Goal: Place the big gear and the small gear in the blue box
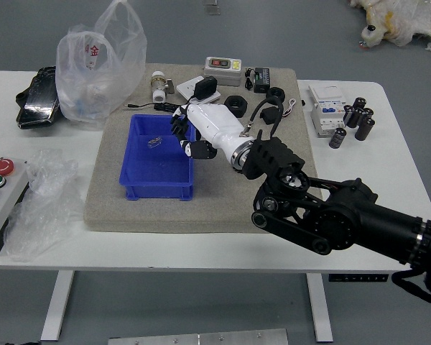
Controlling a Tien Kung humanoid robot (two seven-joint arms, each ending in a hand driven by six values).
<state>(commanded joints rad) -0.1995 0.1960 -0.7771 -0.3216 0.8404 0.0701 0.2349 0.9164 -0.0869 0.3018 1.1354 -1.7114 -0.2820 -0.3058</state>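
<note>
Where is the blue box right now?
In the head view, the blue box sits left of center on the gray mat, the right robot hand at its right edge.

There was one blue box [156, 191] left of center, two plastic bags [104, 61] at left, at least five black cylinders [364, 129] upper right.

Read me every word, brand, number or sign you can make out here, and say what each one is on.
"金", probably: red, on the clear plastic bag; the marks beside it are too blurred.
Too small to read: the label on the grey box.
Too small to read: the print on the white box.
</note>
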